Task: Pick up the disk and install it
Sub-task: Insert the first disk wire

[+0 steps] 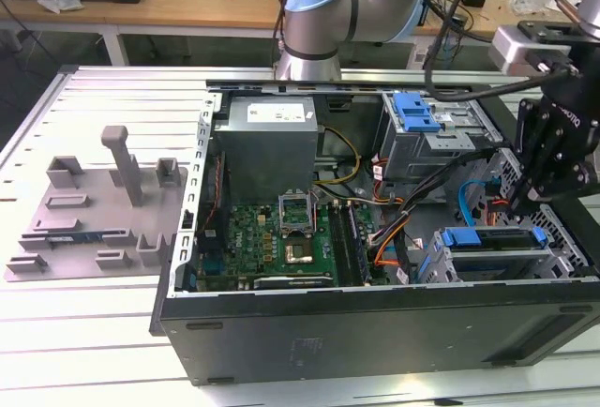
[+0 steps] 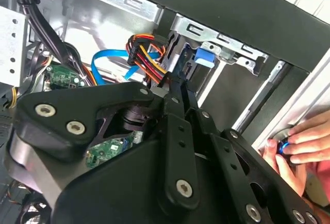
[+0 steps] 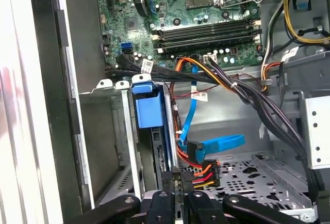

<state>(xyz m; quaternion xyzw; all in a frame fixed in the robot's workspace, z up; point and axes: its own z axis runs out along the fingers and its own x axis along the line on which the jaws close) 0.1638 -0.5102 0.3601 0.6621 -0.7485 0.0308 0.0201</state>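
Note:
The disk (image 1: 492, 238), silver in a bright blue bracket, sits in the drive cage at the near corner of the open computer case, on the exterior view's right. In the first wrist view the disk (image 3: 150, 108) stands edge-on in that cage, blue tab up. My gripper (image 1: 518, 203) hangs just above the cage. Its black fingers come together at the tips in both wrist views, so my gripper (image 3: 174, 180) is shut. The tips are close beside the disk's edge and the cable plugs. Whether they touch the disk I cannot tell. In the second wrist view the blue tab (image 2: 204, 57) lies just past my gripper (image 2: 178, 87).
A blue cable (image 3: 216, 144) and a bundle of coloured wires (image 3: 203, 172) crowd the cage. A second bay with a blue clip (image 1: 415, 112) stands behind. The grey box (image 1: 272, 144) and the motherboard (image 1: 281, 238) take up the case's middle. A person's hands hold a small object out past the case's edge. A grey fixture (image 1: 94, 210) lies left.

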